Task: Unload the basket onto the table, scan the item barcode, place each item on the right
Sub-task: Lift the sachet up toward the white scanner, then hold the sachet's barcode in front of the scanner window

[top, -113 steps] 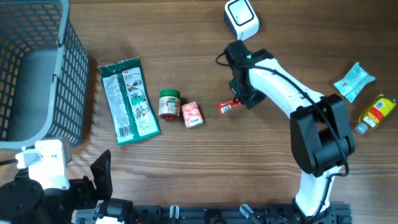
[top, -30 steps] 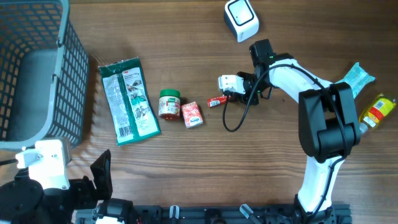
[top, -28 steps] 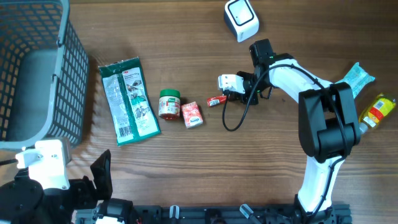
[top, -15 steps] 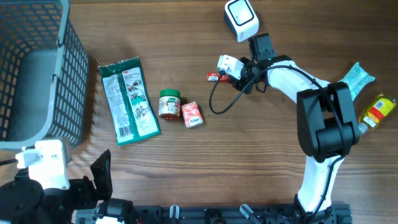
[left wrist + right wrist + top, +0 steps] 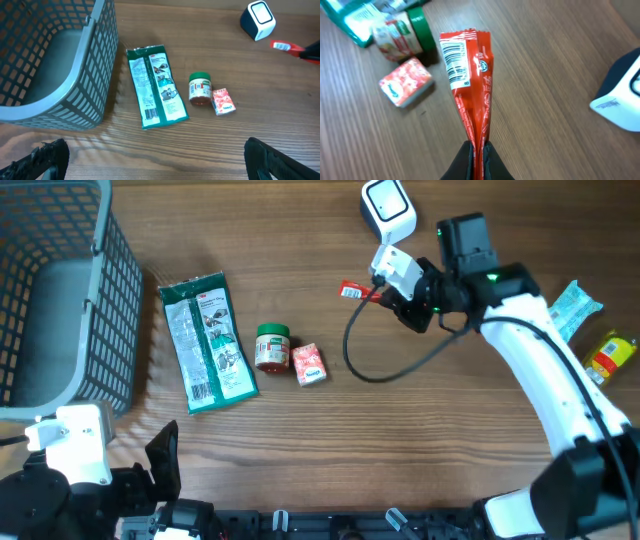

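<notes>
The item is a thin red sachet (image 5: 355, 290) with a white barcode label (image 5: 454, 62) near its free end. My right gripper (image 5: 378, 293) is shut on the sachet's other end and holds it above the table. In the right wrist view the sachet (image 5: 470, 80) sticks straight out from the closed fingers (image 5: 492, 162), barcode side showing. The white scanner (image 5: 388, 210) stands just behind the sachet, and at the right edge (image 5: 622, 100) in the wrist view. My left gripper (image 5: 160, 167) is open and empty, high above the table's front left.
A grey mesh basket (image 5: 118, 290) stands at the left. Beside it lie a green pouch (image 5: 207, 340), a green-lidded jar (image 5: 272, 347) and a small red carton (image 5: 309, 365). A teal packet (image 5: 570, 308) and a yellow bottle (image 5: 605, 360) lie at the right edge. A black cable (image 5: 385, 375) loops below the right wrist.
The right arm has picked the sachet off the table's middle, carried it up and back, and turned it close to the scanner. The left arm has not moved.
</notes>
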Motion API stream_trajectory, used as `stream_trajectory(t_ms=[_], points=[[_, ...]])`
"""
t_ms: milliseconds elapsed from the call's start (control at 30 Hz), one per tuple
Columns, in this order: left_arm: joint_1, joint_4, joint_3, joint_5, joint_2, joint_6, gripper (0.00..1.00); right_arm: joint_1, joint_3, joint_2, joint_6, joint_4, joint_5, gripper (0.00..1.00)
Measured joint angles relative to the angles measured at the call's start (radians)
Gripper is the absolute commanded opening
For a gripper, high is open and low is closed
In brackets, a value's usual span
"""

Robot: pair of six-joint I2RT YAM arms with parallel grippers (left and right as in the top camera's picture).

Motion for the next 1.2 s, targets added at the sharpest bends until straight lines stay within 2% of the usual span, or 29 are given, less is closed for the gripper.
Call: stream_trajectory(t_ms=[100,200,333,567,633,700,767,900,967,1033,1100,1200], points=[[0.000,0.000,0.000,0.000,0.000,0.000,1.00,0.047,0.064,-0.012,-0.003,-0.132,0.053,0.04],[0.000,0.000,0.000,0.000,0.000,0.000,1.00,0.114,0.139,-0.012,-0.014,-0.188,0.098,0.04],[0.000,0.000,0.000,0.000,0.000,0.000,1.00,0.162,0.188,-0.013,-0.028,-0.195,0.117,0.04],[0.000,0.000,0.000,0.000,0.000,0.000,1.00,0.164,0.190,-0.013,-0.027,-0.213,0.136,0.04],[0.000,0.000,0.000,0.000,0.000,0.000,1.00,0.164,0.190,-0.013,0.012,-0.180,0.163,0.04],[0.000,0.000,0.000,0.000,0.000,0.000,1.00,0.166,0.191,-0.013,0.134,-0.058,0.292,0.04],[0.000,0.000,0.000,0.000,0.000,0.000,1.00,0.165,0.192,-0.013,0.278,0.042,0.521,0.04],[0.000,0.000,0.000,0.000,0.000,0.000,1.00,0.164,0.192,0.021,0.399,0.193,0.972,0.04],[0.000,0.000,0.000,0.000,0.000,0.000,1.00,0.164,0.196,0.081,0.369,0.312,1.199,0.04],[0.000,-0.001,0.000,0.000,0.000,0.000,1.00,0.164,0.197,0.162,0.279,0.470,1.404,0.04],[0.000,0.001,0.000,0.000,0.000,0.000,1.00,0.164,0.200,0.251,0.124,0.690,1.567,0.04],[0.000,-0.001,0.000,0.000,0.000,0.000,1.00,0.167,0.198,0.357,-0.121,0.970,1.692,0.04]])
